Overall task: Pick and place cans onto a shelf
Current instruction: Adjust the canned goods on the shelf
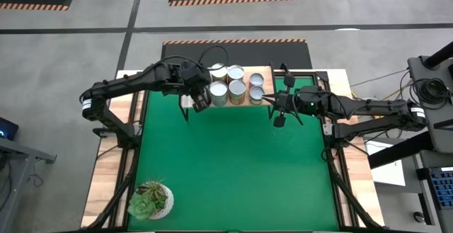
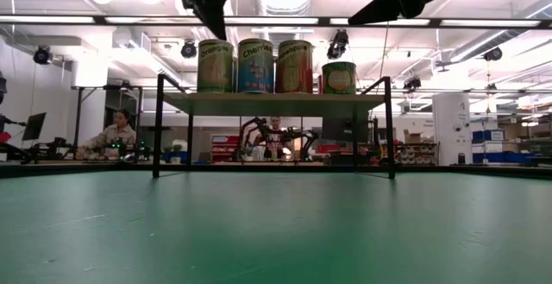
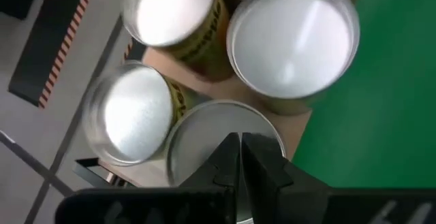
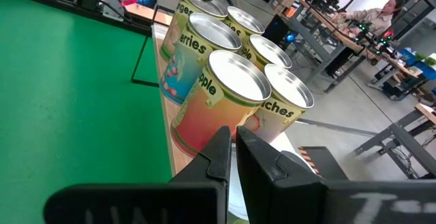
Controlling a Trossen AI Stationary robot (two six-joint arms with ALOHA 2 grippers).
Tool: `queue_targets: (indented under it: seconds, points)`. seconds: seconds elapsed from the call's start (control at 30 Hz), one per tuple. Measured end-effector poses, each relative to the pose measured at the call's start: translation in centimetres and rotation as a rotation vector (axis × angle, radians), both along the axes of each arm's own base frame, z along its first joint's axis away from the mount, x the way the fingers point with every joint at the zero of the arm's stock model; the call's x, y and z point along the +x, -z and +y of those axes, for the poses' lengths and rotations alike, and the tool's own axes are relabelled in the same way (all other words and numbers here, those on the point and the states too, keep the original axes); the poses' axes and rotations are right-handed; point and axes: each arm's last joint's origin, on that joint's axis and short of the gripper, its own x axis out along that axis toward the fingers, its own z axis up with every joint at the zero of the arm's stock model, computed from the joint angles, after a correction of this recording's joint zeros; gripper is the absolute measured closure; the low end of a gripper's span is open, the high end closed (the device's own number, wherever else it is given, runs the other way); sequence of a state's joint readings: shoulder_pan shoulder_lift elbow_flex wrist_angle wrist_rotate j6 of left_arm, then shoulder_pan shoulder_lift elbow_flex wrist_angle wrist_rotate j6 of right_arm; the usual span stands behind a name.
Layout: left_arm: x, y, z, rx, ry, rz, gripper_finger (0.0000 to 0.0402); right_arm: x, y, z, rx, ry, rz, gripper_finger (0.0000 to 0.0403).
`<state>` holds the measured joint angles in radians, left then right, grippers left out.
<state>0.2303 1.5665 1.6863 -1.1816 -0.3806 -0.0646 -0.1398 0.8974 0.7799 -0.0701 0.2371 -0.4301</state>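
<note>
cans [image 1: 230, 83] stand clustered on the shelf [image 2: 276, 103], none left on the green table [image 1: 233, 169], so placing looks done. left gripper [image 1: 200, 100] and right gripper [image 1: 279, 116] hover beside them, both closed and empty.

The bench [image 1: 233, 169] wore a plain green mat inside pale wood edges. The cans [image 4: 235, 81] had shiny silver tops and labels fading yellow-green to orange and red. The shelf [image 2: 276, 103] was light wood on black legs. The succulent [image 1: 145, 199] was green in a whitish pot.
</note>
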Motion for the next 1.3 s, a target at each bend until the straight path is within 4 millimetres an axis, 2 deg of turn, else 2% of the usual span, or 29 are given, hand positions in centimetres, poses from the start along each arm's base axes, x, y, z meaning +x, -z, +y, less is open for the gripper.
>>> queue_targets:
  seconds: [0.2,1.3]
  points:
    - [0.06,1.00,0.03,-0.008,-0.005,0.028,0.0402,0.00,0.00,0.00,0.000,0.000,0.000,0.0390]
    - [0.47,0.86,-0.22,-0.072,0.048,-0.022,0.0402,0.00,0.00,0.00,0.000,0.000,0.000,0.0390]
